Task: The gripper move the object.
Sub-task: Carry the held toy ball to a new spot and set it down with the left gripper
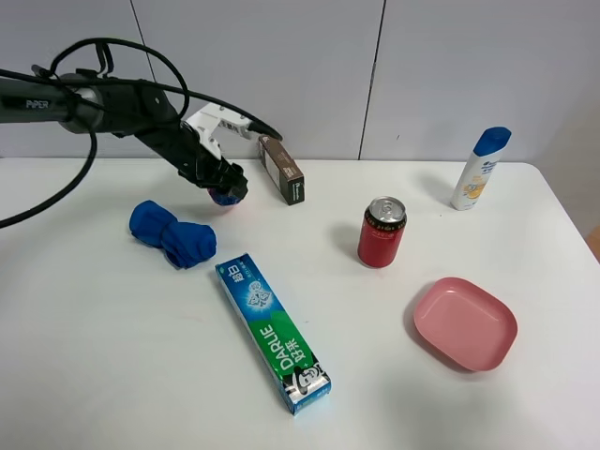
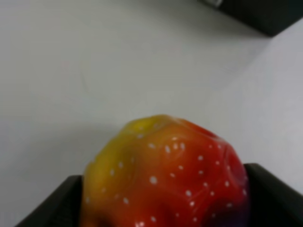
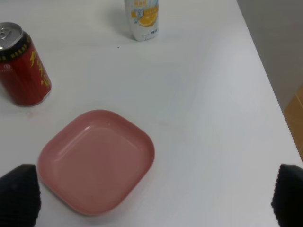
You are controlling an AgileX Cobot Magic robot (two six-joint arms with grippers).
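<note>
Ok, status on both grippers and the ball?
Left gripper shut on ball. Right gripper open, empty. Dark box close beside ball.

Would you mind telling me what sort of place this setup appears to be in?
Probably a robotics lab bench: a cabled robot arm over a plain white table, with unrelated items like a toothpaste box and a soda can.

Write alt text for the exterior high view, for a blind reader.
The left gripper, on a black arm, holds a multicoloured ball at the back left of the white table. Also there: a crumpled blue cloth, a green toothpaste box, a red drink can, a pink square plate, a brown box, a white blue-capped bottle.
</note>
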